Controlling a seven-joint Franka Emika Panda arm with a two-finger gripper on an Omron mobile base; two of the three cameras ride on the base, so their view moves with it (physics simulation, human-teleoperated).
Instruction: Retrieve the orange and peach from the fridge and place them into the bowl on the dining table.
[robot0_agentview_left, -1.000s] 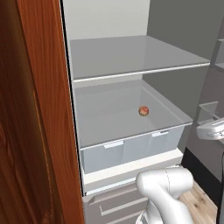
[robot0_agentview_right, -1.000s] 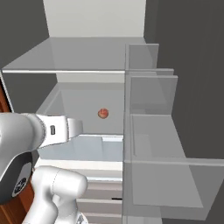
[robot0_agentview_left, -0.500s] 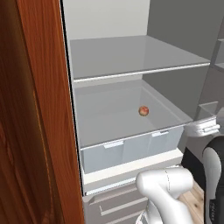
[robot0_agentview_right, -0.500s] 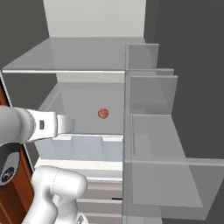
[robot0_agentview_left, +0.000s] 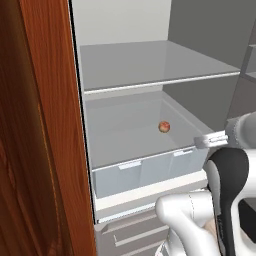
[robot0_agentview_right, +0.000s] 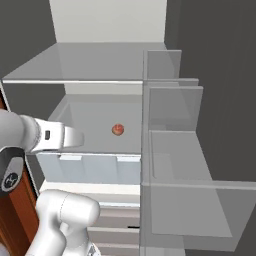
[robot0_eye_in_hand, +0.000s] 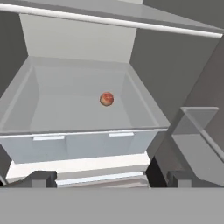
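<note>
Reddish peach lies on the glass shelf above the fridge crisper drawer, unlabelled.

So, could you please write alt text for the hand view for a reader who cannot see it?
A small reddish peach lies alone on the glass shelf above the fridge's pale crisper drawer, below a grey shelf. The open gripper faces it from outside, holding nothing.

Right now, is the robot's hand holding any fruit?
No, nothing is held. The gripper is open, in front of the fridge. The peach sits alone on the glass shelf above the crisper drawer.
</note>
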